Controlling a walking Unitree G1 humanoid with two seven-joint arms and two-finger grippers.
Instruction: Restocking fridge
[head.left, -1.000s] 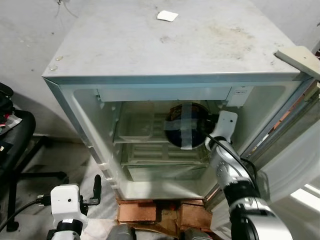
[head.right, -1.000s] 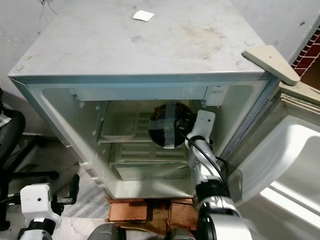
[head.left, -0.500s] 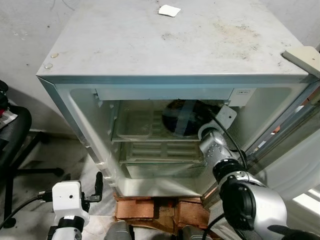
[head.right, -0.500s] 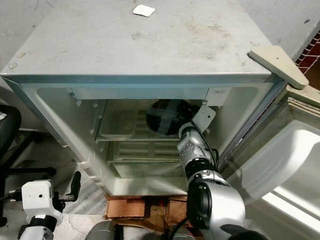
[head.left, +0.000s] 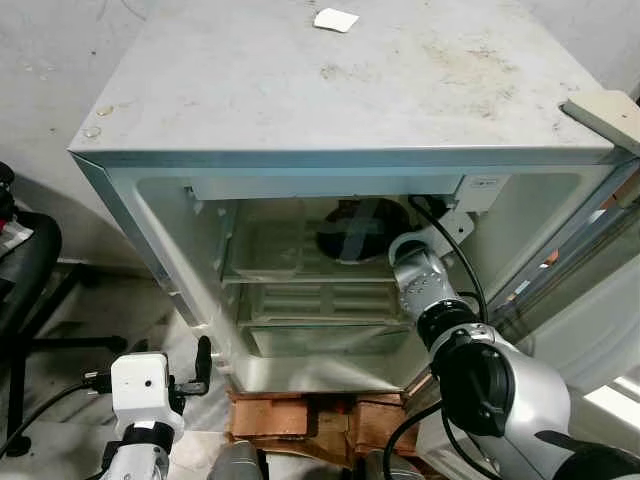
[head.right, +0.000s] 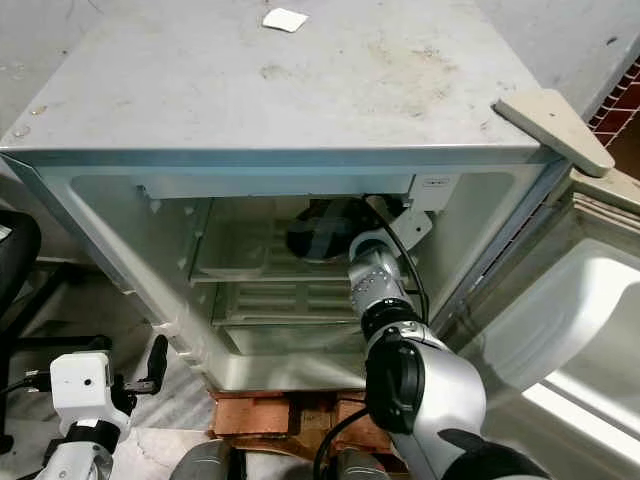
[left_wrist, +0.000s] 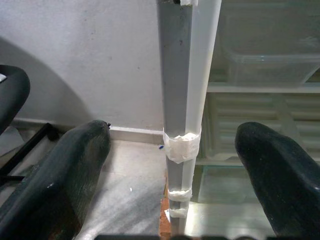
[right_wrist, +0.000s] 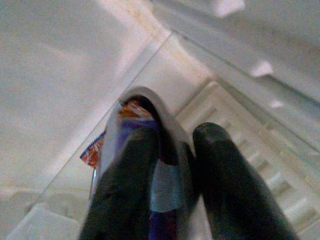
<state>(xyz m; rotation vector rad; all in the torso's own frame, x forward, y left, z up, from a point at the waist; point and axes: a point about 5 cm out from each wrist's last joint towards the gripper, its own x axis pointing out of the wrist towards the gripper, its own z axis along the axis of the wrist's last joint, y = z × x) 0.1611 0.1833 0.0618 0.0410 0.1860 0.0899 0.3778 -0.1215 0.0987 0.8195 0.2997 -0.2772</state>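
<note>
The fridge was viewed from above and in front by both head cameras, angled steeply down so that its dusty top and open interior were shared by the two views, the right eye's being shifted slightly sideways. The left wrist camera was held well above the floor, facing the fridge's front edge close up between its own fingers. The right wrist camera was set inside the compartment, very close to the shelf and inner wall.
</note>
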